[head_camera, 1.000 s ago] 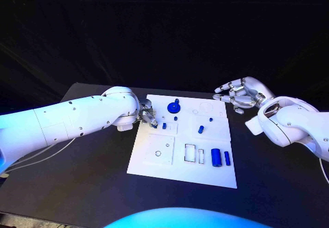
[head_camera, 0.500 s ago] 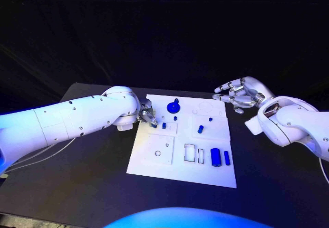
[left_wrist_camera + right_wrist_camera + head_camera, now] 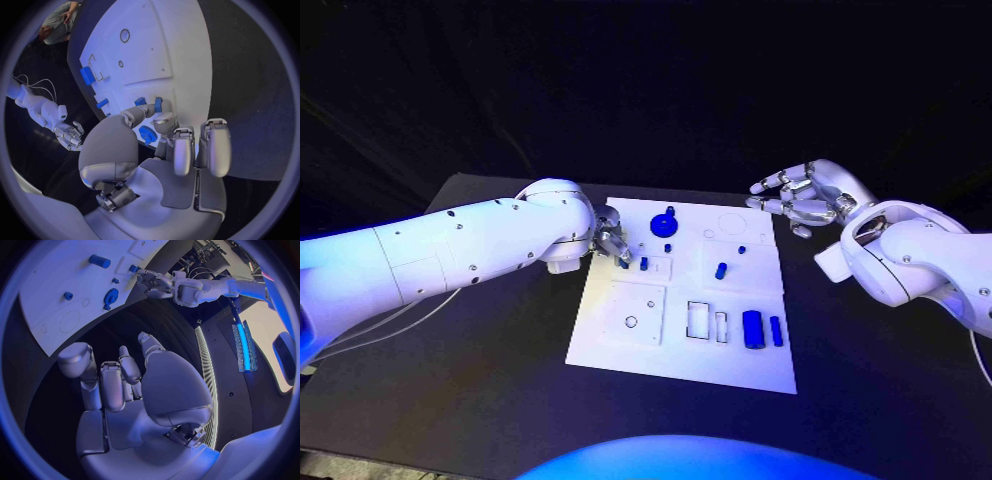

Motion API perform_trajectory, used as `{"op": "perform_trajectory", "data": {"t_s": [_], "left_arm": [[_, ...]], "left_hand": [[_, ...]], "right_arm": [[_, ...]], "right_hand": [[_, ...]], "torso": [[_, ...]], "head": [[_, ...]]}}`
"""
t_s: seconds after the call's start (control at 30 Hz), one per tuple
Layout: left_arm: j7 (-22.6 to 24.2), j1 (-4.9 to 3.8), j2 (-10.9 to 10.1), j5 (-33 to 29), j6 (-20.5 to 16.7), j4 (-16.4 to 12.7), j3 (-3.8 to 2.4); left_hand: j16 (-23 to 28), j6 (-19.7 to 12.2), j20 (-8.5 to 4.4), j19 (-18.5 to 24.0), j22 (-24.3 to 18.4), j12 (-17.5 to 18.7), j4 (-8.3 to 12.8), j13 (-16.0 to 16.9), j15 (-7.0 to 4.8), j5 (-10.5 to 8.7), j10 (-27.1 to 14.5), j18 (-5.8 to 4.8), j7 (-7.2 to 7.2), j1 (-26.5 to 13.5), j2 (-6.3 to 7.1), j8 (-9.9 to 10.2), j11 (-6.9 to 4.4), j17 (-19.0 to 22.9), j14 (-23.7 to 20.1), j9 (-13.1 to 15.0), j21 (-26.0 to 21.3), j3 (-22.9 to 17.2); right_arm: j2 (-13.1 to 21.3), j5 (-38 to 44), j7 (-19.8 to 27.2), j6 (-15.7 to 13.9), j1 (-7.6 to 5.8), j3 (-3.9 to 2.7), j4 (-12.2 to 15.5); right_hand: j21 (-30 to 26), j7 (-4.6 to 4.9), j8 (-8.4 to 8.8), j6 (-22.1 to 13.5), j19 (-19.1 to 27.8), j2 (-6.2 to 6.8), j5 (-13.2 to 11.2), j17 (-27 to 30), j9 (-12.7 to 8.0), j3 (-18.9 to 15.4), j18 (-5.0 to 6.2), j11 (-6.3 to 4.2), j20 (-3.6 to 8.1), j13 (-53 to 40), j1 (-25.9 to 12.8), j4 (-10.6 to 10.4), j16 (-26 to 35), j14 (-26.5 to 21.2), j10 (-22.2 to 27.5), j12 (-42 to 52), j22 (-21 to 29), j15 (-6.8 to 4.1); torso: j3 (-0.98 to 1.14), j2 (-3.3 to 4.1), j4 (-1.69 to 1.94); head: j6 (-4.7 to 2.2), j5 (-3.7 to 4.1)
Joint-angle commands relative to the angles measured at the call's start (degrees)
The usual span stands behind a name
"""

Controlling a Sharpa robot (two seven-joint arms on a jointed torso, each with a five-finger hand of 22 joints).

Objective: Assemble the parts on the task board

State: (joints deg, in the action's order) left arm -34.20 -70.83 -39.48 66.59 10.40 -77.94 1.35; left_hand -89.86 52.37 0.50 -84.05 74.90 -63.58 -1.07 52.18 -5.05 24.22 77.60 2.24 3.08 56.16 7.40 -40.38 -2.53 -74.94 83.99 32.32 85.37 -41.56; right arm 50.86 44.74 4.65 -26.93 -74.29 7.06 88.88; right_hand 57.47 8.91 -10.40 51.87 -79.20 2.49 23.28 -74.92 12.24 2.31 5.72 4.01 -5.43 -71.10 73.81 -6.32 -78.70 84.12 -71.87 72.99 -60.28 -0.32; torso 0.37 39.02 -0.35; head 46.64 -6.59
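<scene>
1. Near the middle of the head view, the white board [image 3: 687, 310] is lying on the black surface [image 3: 473, 370], with small blue pieces scattered across it.
2. Toward the board's upper left, the left robot hand [image 3: 612, 245] is working at a small blue peg [image 3: 643, 264]; in the left wrist view its fingertips [image 3: 164, 120] are closing narrowly around that peg [image 3: 157, 104], which I judge it is pinching, though whether the peg is already sitting in its hole is too small to tell.
3. At the upper right of the head view, the right robot hand [image 3: 799, 200] is hovering off the board's corner with fingers loosely spread and holding nothing; the right wrist view [image 3: 119, 375] agrees.
4. Looking seated, as a judgement: the round blue knob [image 3: 664, 226] near the board's top, and a couple of small pegs below and right of it.
5. Looking unplaced: the blue cylinder [image 3: 753, 330] and the slimmer blue bar [image 3: 776, 331] are lying loose at the lower right, just beside two empty rectangular slots [image 3: 700, 319].
6. Overall, the job is appearing partway through, with the slots, a round hole at the lower left and faint circles at the upper right remaining unfilled.
</scene>
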Motion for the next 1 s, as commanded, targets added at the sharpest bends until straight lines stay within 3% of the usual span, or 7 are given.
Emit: {"op": "perform_trajectory", "data": {"t_s": [0.03,0.57,1.0], "left_arm": [[-0.67,0.27,0.37,0.23,2.18,0.03,0.21],[-0.74,0.29,1.18,1.51,1.34,1.20,0.26],[-0.80,0.30,1.37,1.66,1.67,1.66,0.32]], "left_hand": [[-0.14,1.15,-0.26,-2.82,8.01,-0.38,4.74,0.13,-0.54,-0.22,0.57,-0.56,-1.65,0.08,-0.61,-0.40,-0.09,-15.06,6.01,-0.08,0.22,-4.16],[-0.14,1.73,-0.32,-2.98,8.35,-0.81,1.93,0.21,-0.82,-0.19,1.06,-0.64,-2.20,-1.29,-0.25,-0.35,-0.46,-15.06,6.01,-0.95,0.38,0.70],[-0.14,2.88,-0.39,-3.01,8.41,-1.44,-3.17,0.27,-1.00,-0.27,1.14,-0.64,-2.47,-1.88,-0.33,0.30,-0.64,-15.06,6.01,-2.68,0.32,10.51]], "right_arm": [[0.04,0.23,0.10,0.23,0.01,-0.03,0.07],[0.00,0.23,0.10,0.33,0.01,-0.03,0.09],[-0.04,0.23,0.13,0.34,0.01,-0.03,0.00]], "right_hand": [[-0.22,-0.07,-0.30,-0.24,0.08,-0.31,0.39,-4.99,0.06,0.09,0.99,-0.05,0.24,-0.02,0.37,-0.18,0.30,2.26,-0.01,0.14,-0.01,-0.24],[-0.22,-0.07,-0.30,-0.24,0.08,-0.31,0.39,-4.99,0.06,0.09,0.99,-0.05,0.24,-0.02,0.37,-0.18,0.30,2.26,-0.01,0.14,-0.01,-0.24],[-0.37,-0.06,-0.31,-0.27,0.10,-0.28,0.58,-4.89,0.06,0.10,1.01,-0.05,0.25,0.04,0.36,-0.20,0.42,2.23,0.03,0.09,0.11,-0.24]], "torso": [[-0.03,-0.01,0.04],[-0.07,0.02,0.04],[-0.03,-0.03,0.07]], "head": [[0.10,0.06],[0.23,0.14],[0.30,0.23]]}}
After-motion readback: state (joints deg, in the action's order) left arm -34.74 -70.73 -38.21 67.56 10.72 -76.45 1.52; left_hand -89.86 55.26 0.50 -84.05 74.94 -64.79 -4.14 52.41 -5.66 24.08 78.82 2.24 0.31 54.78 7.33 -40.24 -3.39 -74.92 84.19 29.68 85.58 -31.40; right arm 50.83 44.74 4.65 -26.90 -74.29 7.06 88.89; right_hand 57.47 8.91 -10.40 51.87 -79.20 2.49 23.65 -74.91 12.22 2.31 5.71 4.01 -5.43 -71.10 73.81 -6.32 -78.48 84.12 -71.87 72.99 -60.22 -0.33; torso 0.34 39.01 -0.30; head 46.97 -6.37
